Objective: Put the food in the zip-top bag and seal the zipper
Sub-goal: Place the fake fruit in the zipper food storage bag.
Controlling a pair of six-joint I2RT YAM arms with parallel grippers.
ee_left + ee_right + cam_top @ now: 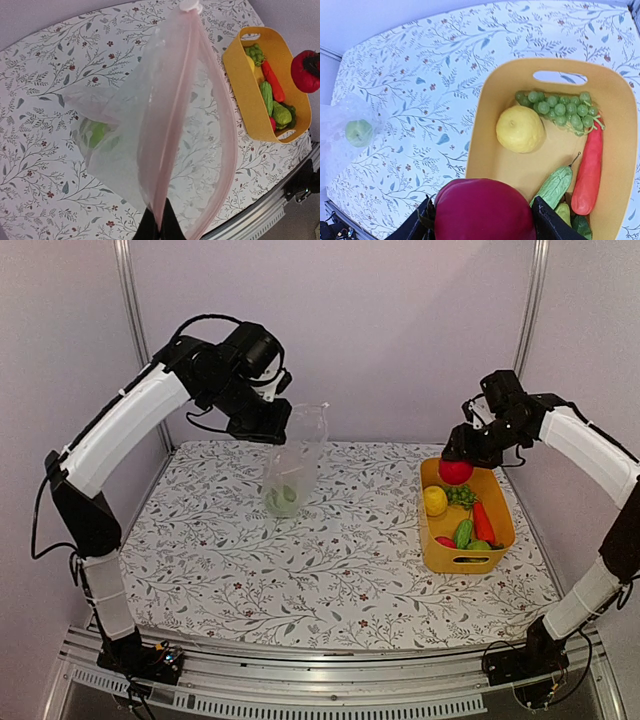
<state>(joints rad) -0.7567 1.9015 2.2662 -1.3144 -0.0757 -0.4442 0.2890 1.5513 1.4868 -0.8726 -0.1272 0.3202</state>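
My left gripper (268, 426) is shut on the mouth edge of the clear zip-top bag (290, 468) and holds it up, mouth open; in the left wrist view the gripper (159, 225) pinches the pinkish zipper strip (172, 140). A green round fruit (98, 134) lies in the bag's bottom. My right gripper (456, 462) is shut on a red ball (456, 472) above the far-left corner of the yellow basket (500, 502). In the right wrist view the red ball (485, 210) sits between the fingers (552, 226). In the basket lie a lemon (520, 129), grapes (560, 109), a carrot (589, 167) and a cucumber (554, 185).
The floral tablecloth (330, 560) covers the table. A metal rail (330, 680) runs along the near edge. Grey walls and frame posts (130, 300) close the back and sides. More green pieces (478, 545) and a red one (445, 541) lie at the basket's near end.
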